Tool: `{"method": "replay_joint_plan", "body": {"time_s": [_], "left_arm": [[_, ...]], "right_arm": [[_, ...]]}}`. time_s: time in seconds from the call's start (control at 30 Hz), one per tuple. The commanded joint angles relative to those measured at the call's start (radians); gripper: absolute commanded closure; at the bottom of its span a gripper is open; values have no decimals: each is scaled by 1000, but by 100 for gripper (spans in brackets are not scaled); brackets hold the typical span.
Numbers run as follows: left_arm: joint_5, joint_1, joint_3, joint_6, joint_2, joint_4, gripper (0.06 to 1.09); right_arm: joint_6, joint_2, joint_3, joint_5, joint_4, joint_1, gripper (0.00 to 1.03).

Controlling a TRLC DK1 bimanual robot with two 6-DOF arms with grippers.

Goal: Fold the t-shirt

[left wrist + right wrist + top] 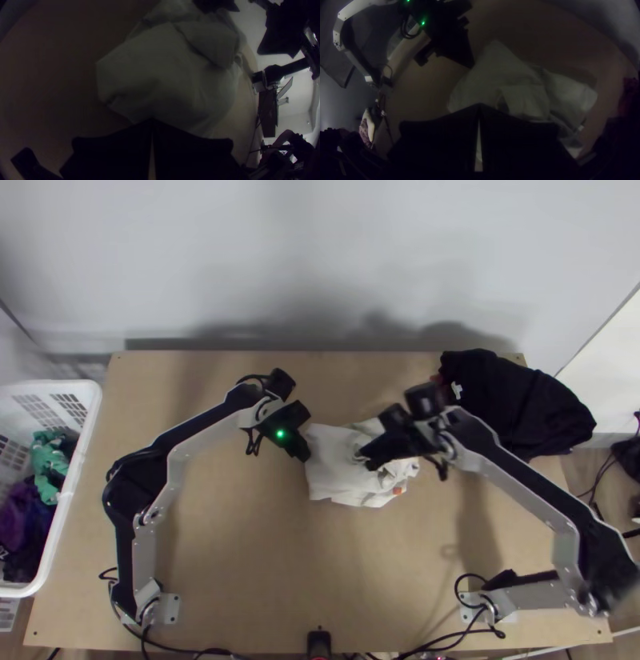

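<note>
Lying in the middle: your white cloth T-shirt, bunched with loose folds, right there on the light wooden counter!
Shirt's left edge: your black left hand, fingertips together; you can't tell whether they pinch cloth.
Over the folds: your black right hand, tips together too, any grip unclear.
Far right corner: a dark black cloth heap.
Left of the counter: a white plastic basket of clothes.
</note>
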Motion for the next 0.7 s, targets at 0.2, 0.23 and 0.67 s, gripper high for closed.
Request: {"method": "replay_joint_plan", "body": {"time_s": [0.2, 0.23, 0.67], "left_arm": [[13, -18, -31, -153, -16, 113, 99], [13, -25, -29, -161, -13, 115, 99], [-141, -113, -17, -148, 42, 136, 99]], "right_arm": [[-21, 191, 70, 0, 60, 105, 100], [-26, 196, 67, 1, 66, 107, 100], [-104, 285, 67, 99, 161, 78, 100]]}}
